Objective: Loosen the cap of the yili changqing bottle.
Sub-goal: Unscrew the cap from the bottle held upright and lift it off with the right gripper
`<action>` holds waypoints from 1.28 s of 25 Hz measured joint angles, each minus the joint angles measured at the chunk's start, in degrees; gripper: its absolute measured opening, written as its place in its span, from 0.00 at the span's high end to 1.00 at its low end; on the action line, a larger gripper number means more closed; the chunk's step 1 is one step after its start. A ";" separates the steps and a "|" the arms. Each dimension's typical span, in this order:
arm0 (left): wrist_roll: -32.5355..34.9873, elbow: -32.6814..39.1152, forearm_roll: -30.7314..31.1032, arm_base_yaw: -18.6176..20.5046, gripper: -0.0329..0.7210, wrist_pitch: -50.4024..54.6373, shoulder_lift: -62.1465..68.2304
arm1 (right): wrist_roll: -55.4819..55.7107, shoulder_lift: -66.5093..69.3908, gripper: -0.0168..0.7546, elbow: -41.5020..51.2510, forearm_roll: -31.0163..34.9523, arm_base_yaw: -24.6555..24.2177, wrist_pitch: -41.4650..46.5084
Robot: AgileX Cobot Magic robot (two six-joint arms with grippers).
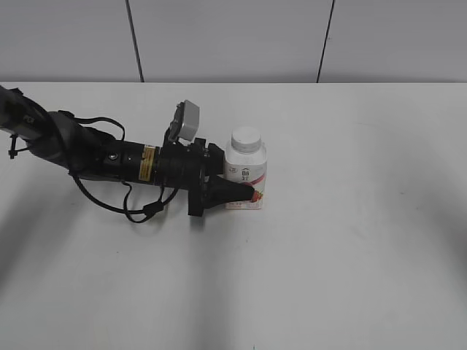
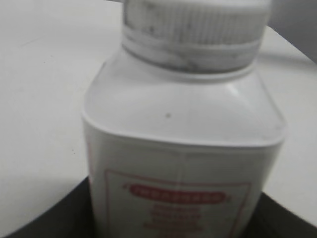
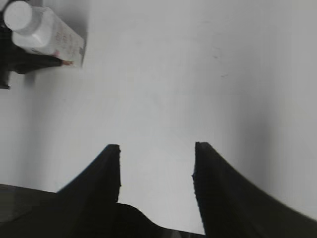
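Observation:
The yili changqing bottle [image 1: 246, 173] stands upright on the white table, white with a pink-red label. The white cap [image 1: 246, 138] sits on its neck. My left gripper [image 1: 246, 185] comes in from the left and is shut on the bottle's lower body. One dark finger [image 1: 235, 193] crosses its front side. In the left wrist view the bottle [image 2: 183, 148] fills the frame, with the ribbed cap [image 2: 195, 34] at the top and black fingers [image 2: 44, 223] against its sides. My right gripper [image 3: 156, 163] hangs open over bare table, with the bottle [image 3: 49, 32] far off at upper left.
The left arm [image 1: 87, 149] and its cable [image 1: 139, 208] lie low across the left half of the white table [image 1: 350, 255]. A grey wall [image 1: 233, 36] runs behind the table's far edge.

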 joint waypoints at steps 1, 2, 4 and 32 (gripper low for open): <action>0.00 0.00 -0.05 0.00 0.41 0.00 0.00 | 1.05 1.32 0.48 -1.34 1.18 0.00 0.11; -0.05 0.00 -0.04 0.00 0.41 0.00 0.00 | 1.94 2.82 0.48 -2.46 1.85 0.12 0.41; -0.05 0.00 -0.06 0.00 0.41 0.00 0.00 | 4.25 5.84 0.48 -5.12 2.36 0.69 1.44; -0.05 0.00 -0.11 0.00 0.41 -0.05 0.00 | 28.48 50.62 0.34 -42.12 0.54 21.87 6.22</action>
